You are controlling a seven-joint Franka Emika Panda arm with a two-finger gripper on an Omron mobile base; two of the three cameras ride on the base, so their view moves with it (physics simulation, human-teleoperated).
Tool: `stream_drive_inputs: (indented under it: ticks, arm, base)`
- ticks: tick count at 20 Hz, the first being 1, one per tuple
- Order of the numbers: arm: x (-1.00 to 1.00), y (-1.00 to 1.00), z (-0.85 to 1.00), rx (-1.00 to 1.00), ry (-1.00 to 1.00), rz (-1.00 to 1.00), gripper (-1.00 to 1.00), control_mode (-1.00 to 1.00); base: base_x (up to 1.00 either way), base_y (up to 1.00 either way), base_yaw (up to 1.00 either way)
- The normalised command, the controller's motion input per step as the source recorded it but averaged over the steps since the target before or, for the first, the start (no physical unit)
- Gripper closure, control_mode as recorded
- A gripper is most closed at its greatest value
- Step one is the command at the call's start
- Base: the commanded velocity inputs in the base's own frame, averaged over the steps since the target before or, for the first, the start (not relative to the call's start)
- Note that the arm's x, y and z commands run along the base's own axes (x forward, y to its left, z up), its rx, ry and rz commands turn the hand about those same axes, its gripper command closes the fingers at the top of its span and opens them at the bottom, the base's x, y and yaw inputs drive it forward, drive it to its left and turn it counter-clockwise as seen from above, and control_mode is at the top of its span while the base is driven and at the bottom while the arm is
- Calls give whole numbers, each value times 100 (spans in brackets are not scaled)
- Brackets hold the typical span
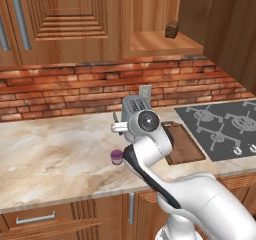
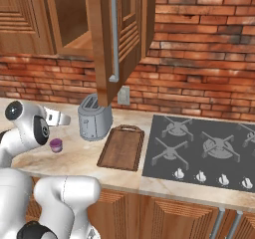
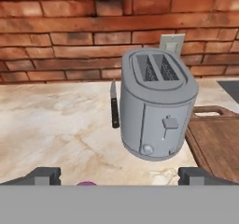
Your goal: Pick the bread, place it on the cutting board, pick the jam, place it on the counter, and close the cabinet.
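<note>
Clearly the bread step is not yet done: the bread (image 1: 171, 29) sits on the shelf of the open cabinet (image 2: 107, 39), and the cutting board (image 2: 122, 147) lies bare beside the toaster (image 2: 94, 117). The jam (image 2: 56, 145) already stands on the table (image 1: 55, 154), just below the gripper (image 3: 119, 175), whose jaws are spread wide and hold nothing. Next, I judge, the arm must rise toward the shelf and centre those jaws around the loaf.
</note>
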Motion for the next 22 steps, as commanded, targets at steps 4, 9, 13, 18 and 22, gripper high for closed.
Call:
stream_drive_inputs:
  ticks: [4,9,13,18,22]
  arm:
    - [-7,-19,37,0,0,0,-100,-100]
    - [-3,-18,41,0,0,0,-100,-100]
    - [-1,-17,41,0,0,0,-100,-100]
    - [-2,-18,45,0,0,0,-100,-100]
    - [-4,-21,40,0,0,0,-100,-100]
  base:
    - [0,0,0]
    - [0,0,0]
    - [0,0,0]
    - [0,0,0]
    - [0,0,0]
